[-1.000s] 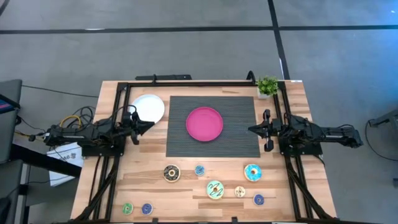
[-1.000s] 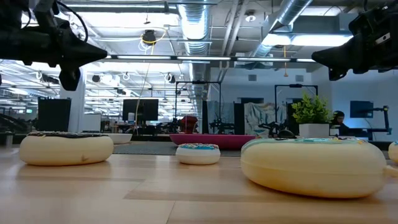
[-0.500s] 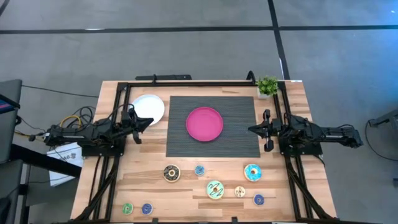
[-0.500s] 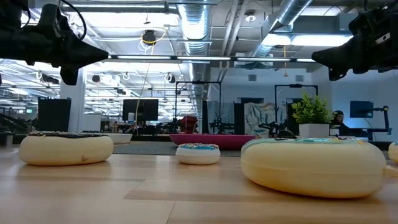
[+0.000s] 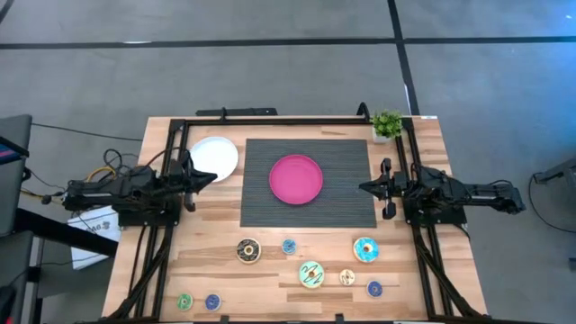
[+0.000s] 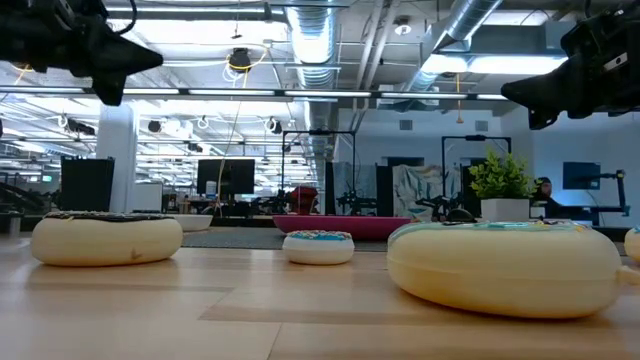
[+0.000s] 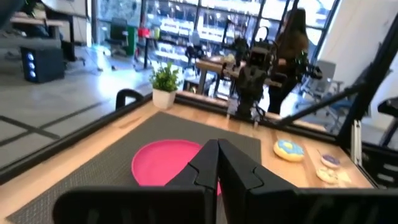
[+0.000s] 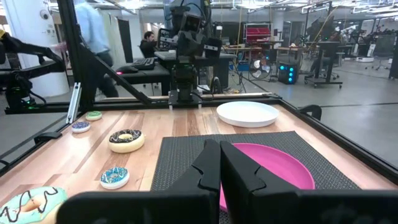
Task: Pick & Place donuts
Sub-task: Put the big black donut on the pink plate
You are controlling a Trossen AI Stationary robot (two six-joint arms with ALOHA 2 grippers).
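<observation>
No donut is picked yet: left gripper [image 5: 205,175] and right gripper [image 5: 364,187] hover pinched shut and empty at the table's [image 5: 270,270] side edges, so next one must open over the chocolate-brown iced toy ring donut [image 5: 248,251] near the front edge.

It was an open-plan robotics lab or workshop: exposed silver ducts [image 6: 318,40] ran overhead, computer monitors [image 6: 225,176] and other framed robot rigs [image 8: 186,43] stood across the polished concrete floor [image 5: 270,76], and a person [image 7: 292,50] stood beyond the desk [image 5: 225,270].

No readable text, labels, brands, numbers or signs except the large lettering on the white item at the left, beside the table
</observation>
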